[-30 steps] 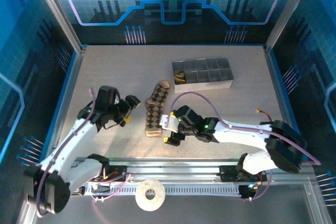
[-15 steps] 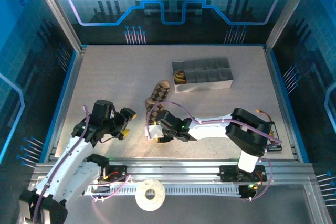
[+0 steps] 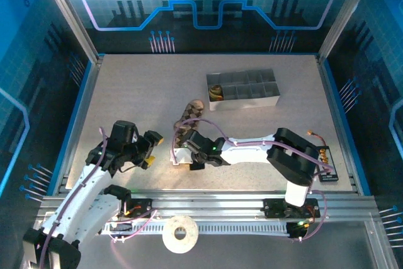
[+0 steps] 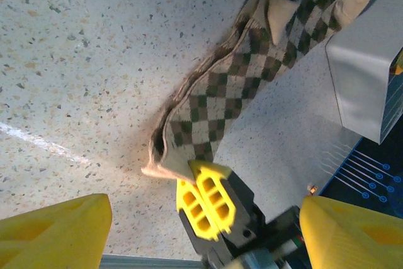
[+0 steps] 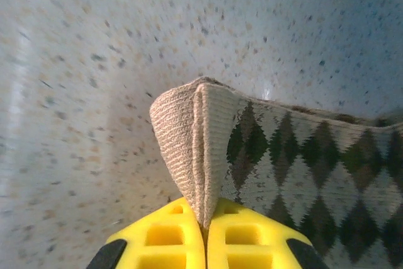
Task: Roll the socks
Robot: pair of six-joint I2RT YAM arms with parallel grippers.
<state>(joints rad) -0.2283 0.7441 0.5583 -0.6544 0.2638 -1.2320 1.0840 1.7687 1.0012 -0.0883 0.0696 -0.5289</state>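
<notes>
A brown and tan diamond-check sock (image 3: 189,121) lies lengthwise in the middle of the table, its cuff toward me. My right gripper (image 3: 180,157) is shut on that cuff, and the ribbed tan edge (image 5: 189,130) stands pinched between the yellow fingertips (image 5: 205,225). The left wrist view shows the same sock (image 4: 252,74) with the right gripper's yellow fingers (image 4: 203,203) clamped on its cuff. My left gripper (image 3: 153,150) hangs open just left of the cuff, its fingers (image 4: 56,234) wide apart and touching nothing. An olive-green striped sock (image 3: 216,92) sits bundled in the tray's left end compartment.
The grey compartment tray (image 3: 252,89) stands behind the sock at the back right. A white tape roll (image 3: 180,234) rests on the front rail. A small black board with wires (image 3: 325,155) lies at the right. Blue walls close in the table.
The right gripper has moved left to the sock's near end and shut on the cuff. The left arm drew back toward me early on, then held still.
</notes>
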